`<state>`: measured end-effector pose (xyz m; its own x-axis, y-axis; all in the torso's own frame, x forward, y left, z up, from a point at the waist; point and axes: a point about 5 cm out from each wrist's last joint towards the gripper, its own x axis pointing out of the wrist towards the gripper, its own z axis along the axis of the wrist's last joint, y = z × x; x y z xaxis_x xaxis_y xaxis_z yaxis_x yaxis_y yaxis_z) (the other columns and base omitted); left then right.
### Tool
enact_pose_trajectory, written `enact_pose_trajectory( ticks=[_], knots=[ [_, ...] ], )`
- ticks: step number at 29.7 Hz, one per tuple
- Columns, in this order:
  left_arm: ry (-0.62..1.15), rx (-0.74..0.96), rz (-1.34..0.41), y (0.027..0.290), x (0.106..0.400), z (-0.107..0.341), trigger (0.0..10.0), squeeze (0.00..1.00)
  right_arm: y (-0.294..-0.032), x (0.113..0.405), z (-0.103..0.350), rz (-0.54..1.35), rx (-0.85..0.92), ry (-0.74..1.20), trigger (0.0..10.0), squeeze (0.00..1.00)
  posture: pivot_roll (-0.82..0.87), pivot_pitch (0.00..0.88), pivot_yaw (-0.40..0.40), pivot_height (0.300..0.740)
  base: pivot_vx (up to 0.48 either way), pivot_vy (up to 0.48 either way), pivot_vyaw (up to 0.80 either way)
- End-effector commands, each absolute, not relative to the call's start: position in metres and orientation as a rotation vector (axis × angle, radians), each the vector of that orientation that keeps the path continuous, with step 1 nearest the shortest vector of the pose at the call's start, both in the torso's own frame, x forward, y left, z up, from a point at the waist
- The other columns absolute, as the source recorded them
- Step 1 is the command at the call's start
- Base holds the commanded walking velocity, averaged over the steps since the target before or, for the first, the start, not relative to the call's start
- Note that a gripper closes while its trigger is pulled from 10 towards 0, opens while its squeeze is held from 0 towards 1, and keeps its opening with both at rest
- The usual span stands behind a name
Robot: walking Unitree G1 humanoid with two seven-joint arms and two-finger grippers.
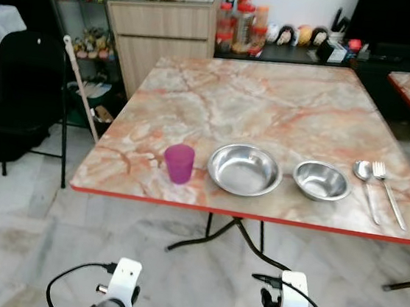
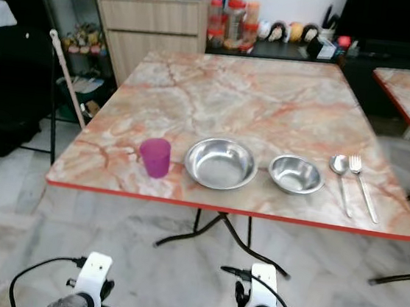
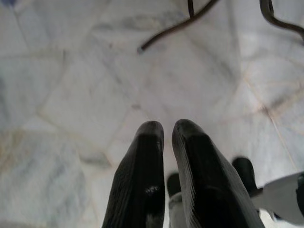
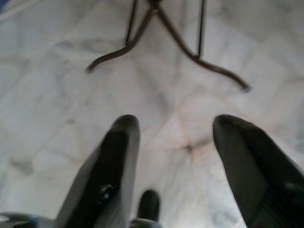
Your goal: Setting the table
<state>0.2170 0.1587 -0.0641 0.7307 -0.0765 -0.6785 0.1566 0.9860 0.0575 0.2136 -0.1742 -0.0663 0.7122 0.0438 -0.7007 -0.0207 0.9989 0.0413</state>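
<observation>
Two silver arms hang low in front of you, below the near edge of the marble-patterned tabletop (image 1: 270, 102), both pointing down at the pale floor. Your left claw (image 3: 163, 137) has its black fingers nearly together, a narrow slit between them; your right claw (image 4: 175, 130) is spread wide. Along the near edge sit a purple plastic cup (image 1: 179, 163), a large steel bowl (image 1: 245, 169), a smaller steel bowl (image 1: 322, 180), then a metal spoon (image 1: 365, 183) and metal fork (image 1: 388, 191) side by side.

Bright even daylight, soft shadows; wrist views blurred.
</observation>
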Motion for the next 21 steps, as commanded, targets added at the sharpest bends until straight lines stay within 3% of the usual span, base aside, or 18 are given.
enact_pose_trajectory(
  ticks=[1, 16, 21],
  knots=[
    [0.742, 0.104, -0.104, 0.1634, 0.217, -0.0639, 10.0, 0.0, -0.1689, 0.2164, -0.065, 0.04, 0.029, 0.767, 10.0, 0.0, 0.0, 0.0, 0.03, 0.74, 0.0, 0.0, 0.0],
    [0.741, 0.113, -0.121, 0.1627, 0.2184, -0.0633, 10.0, 0.0, -0.1755, 0.2137, -0.0658, 0.017, 0.025, 0.766, 10.0, 0.0, 0.0, 0.0, 0.022, 0.74, 0.0, 0.0, 0.0],
    [0.739, 0.112, -0.13, 0.1593, 0.2187, -0.0632, 10.0, 0.0, -0.174, 0.2153, -0.0648, 0.032, 0.023, 0.759, 10.0, 0.0, 0.0, 0.0, 0.015, 0.74, 0.0, -0.305, 0.0]
  ],
)
